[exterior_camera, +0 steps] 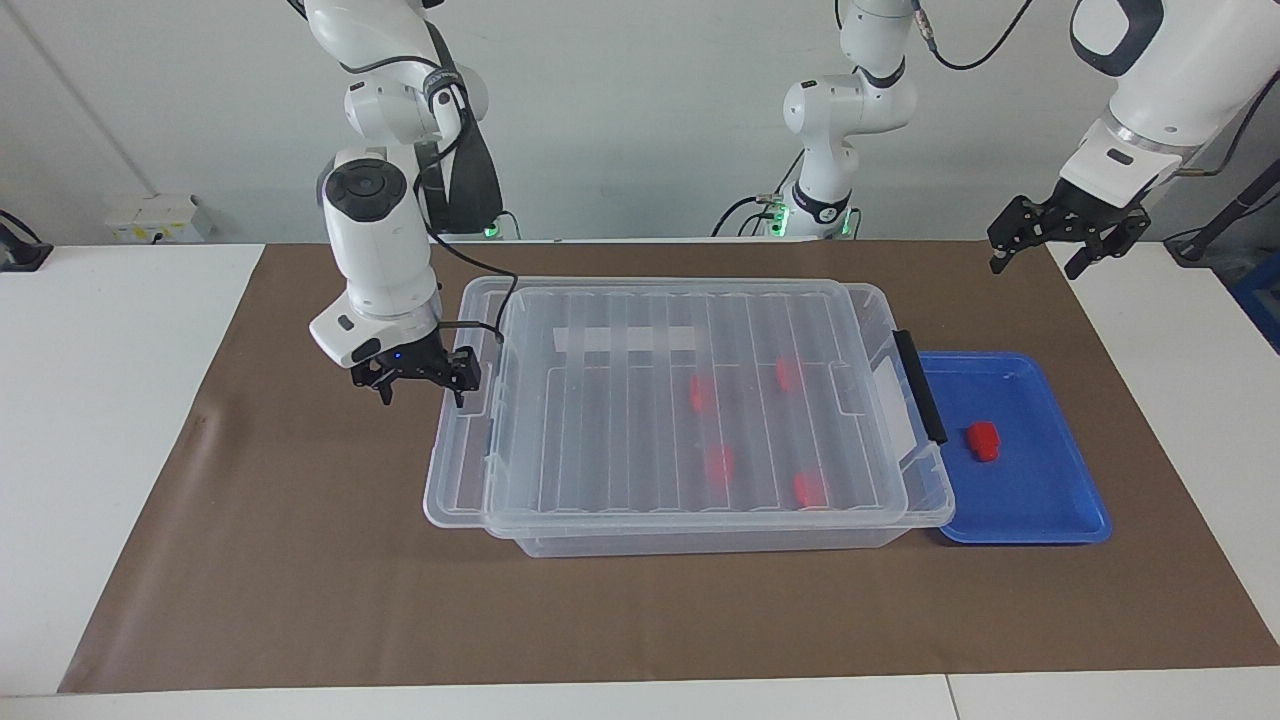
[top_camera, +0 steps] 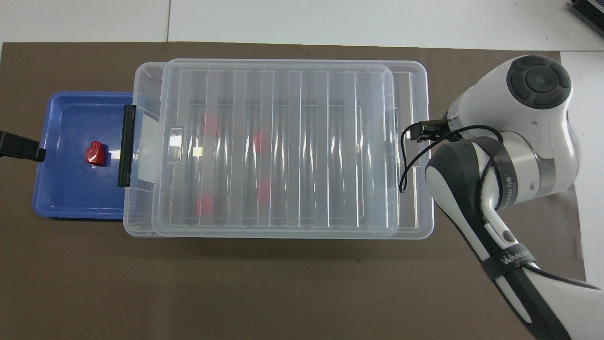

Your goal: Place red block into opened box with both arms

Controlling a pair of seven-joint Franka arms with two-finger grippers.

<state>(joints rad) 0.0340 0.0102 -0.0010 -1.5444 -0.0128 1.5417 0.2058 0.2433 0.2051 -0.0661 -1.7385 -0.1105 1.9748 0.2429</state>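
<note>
A red block (exterior_camera: 983, 440) (top_camera: 94, 154) lies in the blue tray (exterior_camera: 1040, 500) (top_camera: 66, 198). The clear box (exterior_camera: 700, 541) (top_camera: 141, 80) stands beside it, its black clip handle (exterior_camera: 920, 385) (top_camera: 126, 145) at the tray's end. Its ribbed lid (exterior_camera: 620, 420) (top_camera: 278, 94) lies shifted toward the right arm's end, baring a narrow strip of the box by the handle. Several more red blocks (exterior_camera: 718, 463) show through the lid. My right gripper (exterior_camera: 420, 390) stands open at the lid's end rim, one finger against it; the overhead view hides it under the arm. My left gripper (exterior_camera: 1065, 245) hangs open, high over the mat's corner, waiting.
A brown mat (exterior_camera: 300, 560) (top_camera: 283, 283) covers the table under the box and the tray. The right arm's wrist and its looped cable (top_camera: 406, 160) hang over the lid's end. A third robot base (exterior_camera: 825, 190) stands at the table's edge nearest the robots.
</note>
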